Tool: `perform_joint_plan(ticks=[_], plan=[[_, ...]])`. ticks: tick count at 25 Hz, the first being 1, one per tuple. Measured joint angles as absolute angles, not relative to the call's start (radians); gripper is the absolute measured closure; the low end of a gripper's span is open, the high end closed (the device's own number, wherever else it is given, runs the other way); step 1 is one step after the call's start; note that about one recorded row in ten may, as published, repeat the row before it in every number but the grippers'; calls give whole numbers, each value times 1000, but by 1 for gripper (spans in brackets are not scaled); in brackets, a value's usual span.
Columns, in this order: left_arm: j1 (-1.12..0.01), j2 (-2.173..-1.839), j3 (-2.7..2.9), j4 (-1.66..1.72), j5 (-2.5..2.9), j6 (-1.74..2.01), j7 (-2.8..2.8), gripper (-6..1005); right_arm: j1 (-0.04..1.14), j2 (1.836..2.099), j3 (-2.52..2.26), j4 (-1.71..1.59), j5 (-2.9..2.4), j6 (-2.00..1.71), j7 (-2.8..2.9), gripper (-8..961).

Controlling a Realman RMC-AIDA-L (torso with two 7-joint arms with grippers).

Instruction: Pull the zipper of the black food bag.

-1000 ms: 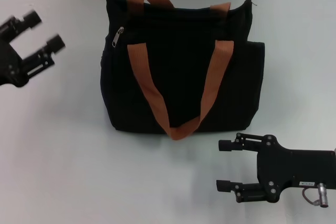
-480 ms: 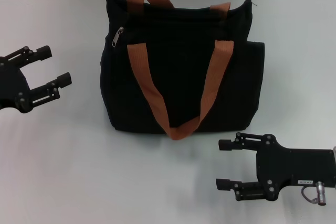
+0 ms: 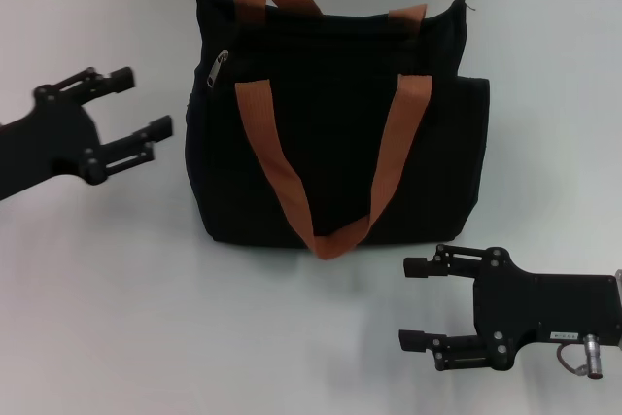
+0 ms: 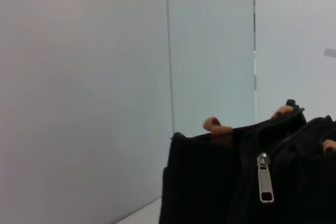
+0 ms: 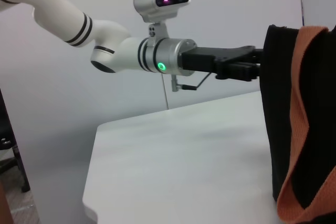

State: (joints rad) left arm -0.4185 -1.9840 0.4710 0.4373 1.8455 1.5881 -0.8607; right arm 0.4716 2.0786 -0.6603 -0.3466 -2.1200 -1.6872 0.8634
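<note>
1. White tabletop [image 3: 117,269]: carries everything. Nothing else on it that I can see.
2. Large soft black fabric food bag [image 3: 340,143] with two orange-brown webbing handle straps [image 3: 282,182]: stands upright mid-table, toward the far edge.
3. My left gripper [image 3: 144,104]: fingers spread apart, nothing held, beside the bag's left edge, near but not touching. Tips point toward the bag.
4. My right gripper [image 3: 416,304]: fingers apart, empty, parked near the table's front edge, off the bag's front right corner.
5. Small silver metal zipper pull tab [image 3: 218,68]: at the bag's upper left corner, hanging down against the fabric. Left wrist view has it dead clear [image 4: 265,179].
6. Key relation: the tab lies to the right of the left gripper and slightly farther back. Zip line runs across the bag's top edge, left to right, so I judge the pull goes rightward. Left arm is far nearer; right arm is well apart.
7. Writing: small label on the right gripper body, unreadable. No brand visible on the bag.
</note>
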Motion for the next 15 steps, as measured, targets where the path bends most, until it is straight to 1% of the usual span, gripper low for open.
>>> perform_joint_plan(ticks=[10, 15], plan=[[-510, -2026, 539, 438, 1845, 1464, -851, 338, 468, 2079, -661, -350, -2120, -1693, 876, 173], [-527, -2036, 540, 438, 1845, 1444, -846, 345, 469, 2079, -661, -350, -2120, -1690, 876, 174]])
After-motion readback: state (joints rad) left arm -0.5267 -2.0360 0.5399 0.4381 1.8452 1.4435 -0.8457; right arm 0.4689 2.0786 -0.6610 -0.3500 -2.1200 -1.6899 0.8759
